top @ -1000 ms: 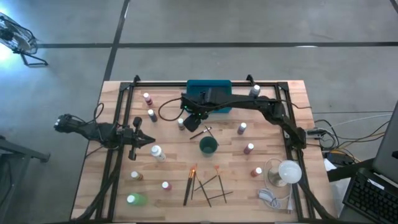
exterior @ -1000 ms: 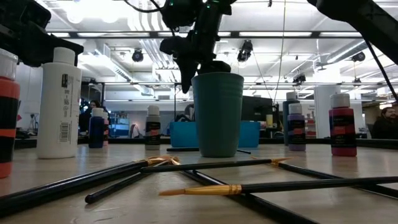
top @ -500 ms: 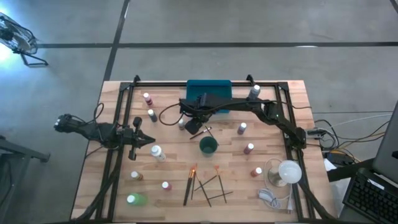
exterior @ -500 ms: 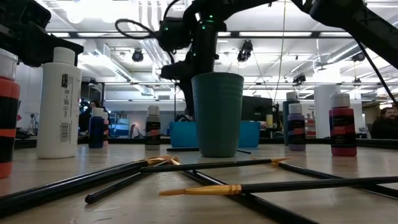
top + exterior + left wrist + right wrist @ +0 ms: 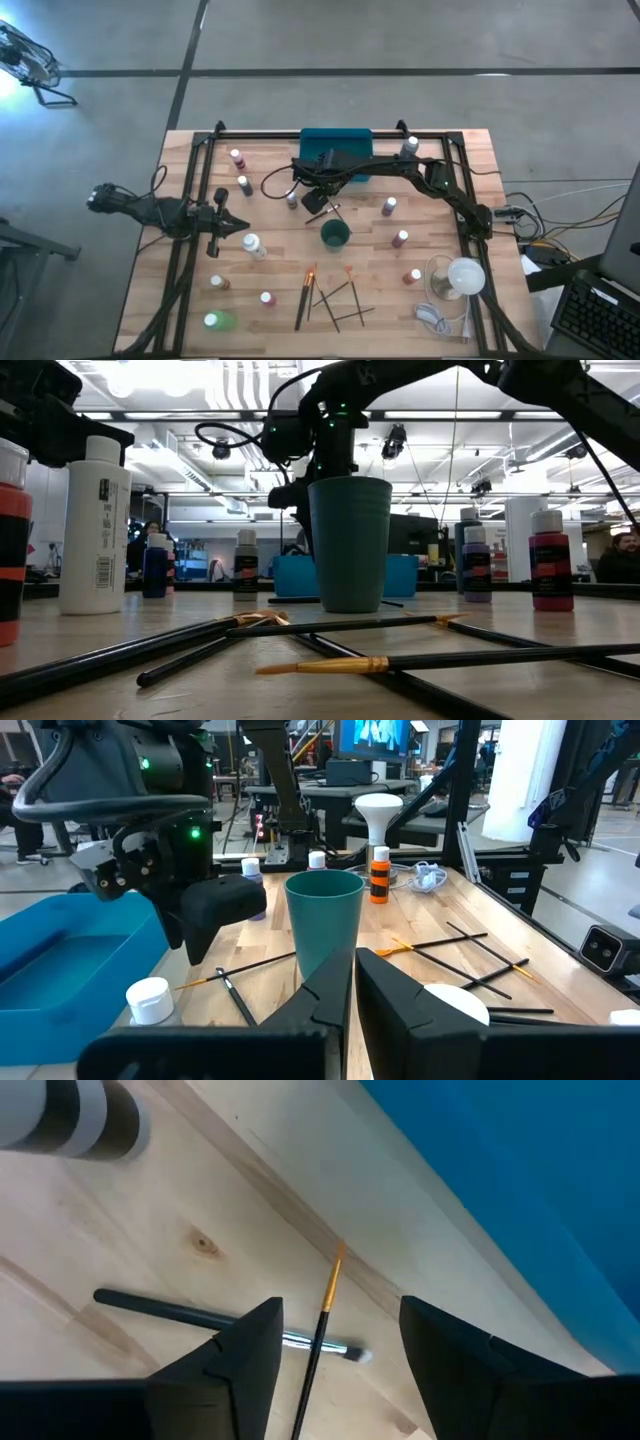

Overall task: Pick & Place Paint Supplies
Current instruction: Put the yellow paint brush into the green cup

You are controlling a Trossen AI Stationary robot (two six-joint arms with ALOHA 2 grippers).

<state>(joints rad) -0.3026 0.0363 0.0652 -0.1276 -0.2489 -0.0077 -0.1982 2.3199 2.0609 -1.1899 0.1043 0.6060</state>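
1. Progress looks slight: we see bottles (image 5: 400, 239) and brushes (image 5: 327, 299) scattered mid-frame and below, and the tray (image 5: 352, 136), top centre, looks empty.
2. Our right gripper (image 5: 330, 1340) hangs released over two brushes (image 5: 318, 1342) below the tray.
3. Our left gripper (image 5: 355, 990) waits clenched, mid-left.

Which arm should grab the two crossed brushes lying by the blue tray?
The right. Its claw hangs open right over the crossed brushes beside the teal tray. The left claw waits off at the table's left side, shut, near the white bottle.
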